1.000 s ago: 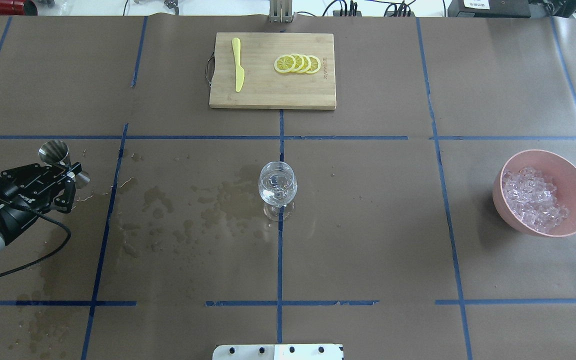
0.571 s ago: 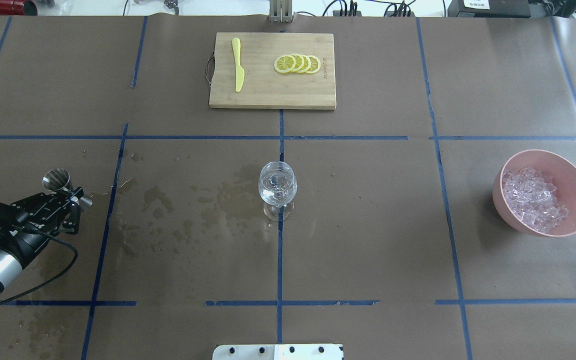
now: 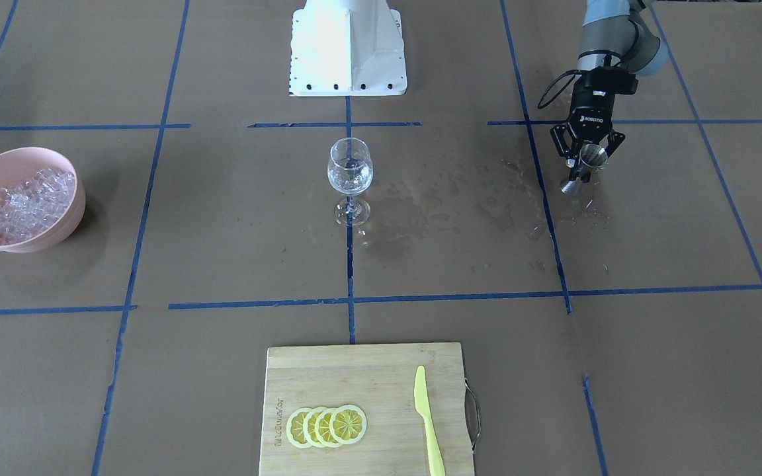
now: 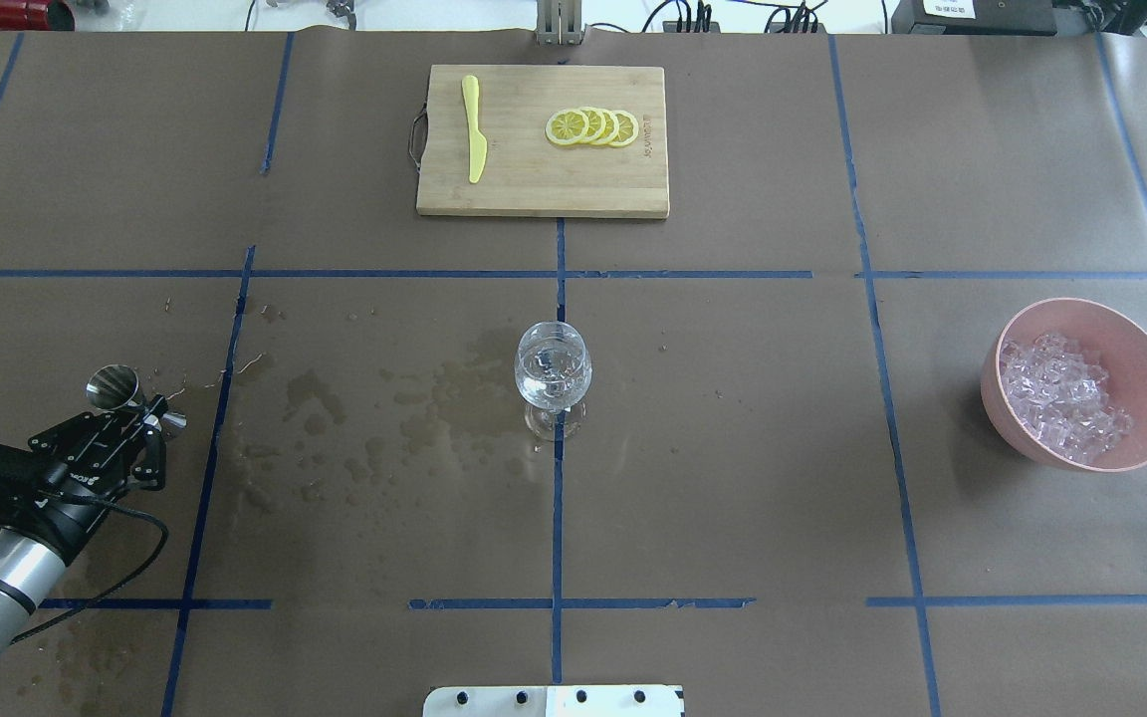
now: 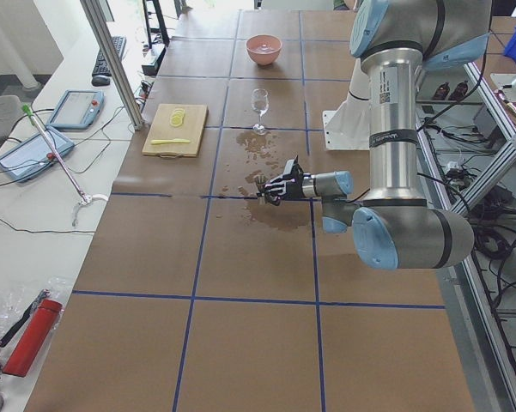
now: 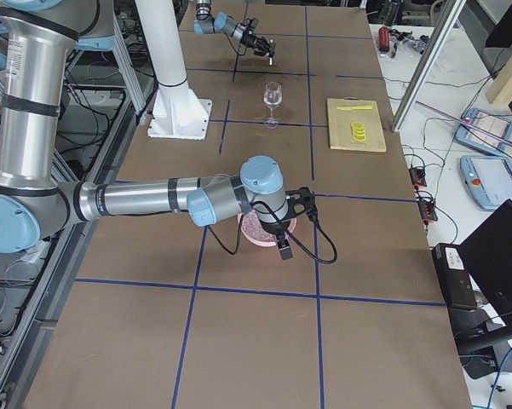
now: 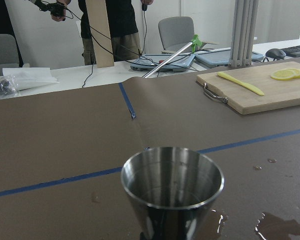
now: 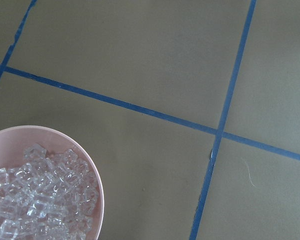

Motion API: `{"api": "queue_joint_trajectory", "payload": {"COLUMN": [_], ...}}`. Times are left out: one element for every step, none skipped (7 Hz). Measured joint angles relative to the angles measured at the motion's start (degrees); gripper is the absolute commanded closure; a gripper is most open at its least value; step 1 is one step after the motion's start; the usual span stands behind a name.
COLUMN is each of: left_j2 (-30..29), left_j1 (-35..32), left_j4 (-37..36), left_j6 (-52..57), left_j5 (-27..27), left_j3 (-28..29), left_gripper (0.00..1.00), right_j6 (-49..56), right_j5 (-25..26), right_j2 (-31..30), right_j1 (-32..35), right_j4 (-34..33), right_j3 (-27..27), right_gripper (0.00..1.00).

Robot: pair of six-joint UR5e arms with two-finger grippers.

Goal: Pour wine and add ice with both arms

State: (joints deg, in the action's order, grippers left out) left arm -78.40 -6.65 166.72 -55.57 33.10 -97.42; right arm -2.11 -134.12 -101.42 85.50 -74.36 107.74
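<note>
left gripper [image 4: 143,410] clamped on a steel jigger [image 4: 115,384] beside wet stains [image 4: 315,393]; right gripper [image 6: 283,232] near the pink bowl [image 4: 1081,305] of ice [image 4: 1061,398], wide open.

The brown-paper table [image 4: 733,448] carries a wine glass [image 4: 553,378] at centre, a pink bowl [image 4: 1136,344] right, a bamboo cutting board [image 4: 534,184] far, and wet stains [image 4: 320,393] left.

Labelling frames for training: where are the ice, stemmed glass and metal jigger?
ice [image 4: 1061,398], overhead view, middle of heap
stemmed glass [image 4: 553,373], overhead view, its bowl
metal jigger [image 7: 172,181], left wrist view, inside its cup
</note>
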Motion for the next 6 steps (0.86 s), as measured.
{"api": "queue_joint_trajectory", "payload": {"left_j2": [-1.0,-2.3,-3.0,-3.3,-3.4,-3.4], "left_j1": [0.5,0.8,1.1,1.4,1.6,1.7], "left_j4": [0.0,0.1,0.1,0.2,0.2,0.3], "left_j6": [0.0,-0.1,-0.1,-0.1,-0.2,-0.8], "left_j5": [-0.7,-0.9,-1.0,-1.0,-1.0,-1.0], "left_j3": [1.1,2.4,3.3,3.8,4.1,4.4], "left_gripper": [1.00,0.97,0.95,0.92,0.90,0.87], "right_j6": [0.0,0.0,0.0,0.0,0.0,0.0], "right_j5": [0.0,0.0,0.0,0.0,0.0,0.0], "right_j2": [0.0,0.0,0.0,0.0,0.0,0.0], "right_j1": [0.0,0.0,0.0,0.0,0.0,0.0], "right_j4": [0.0,0.0,0.0,0.0,0.0,0.0], "right_j3": [0.0,0.0,0.0,0.0,0.0,0.0], "right_gripper": [0.00,0.00,0.00,0.00,0.00,0.00]}}
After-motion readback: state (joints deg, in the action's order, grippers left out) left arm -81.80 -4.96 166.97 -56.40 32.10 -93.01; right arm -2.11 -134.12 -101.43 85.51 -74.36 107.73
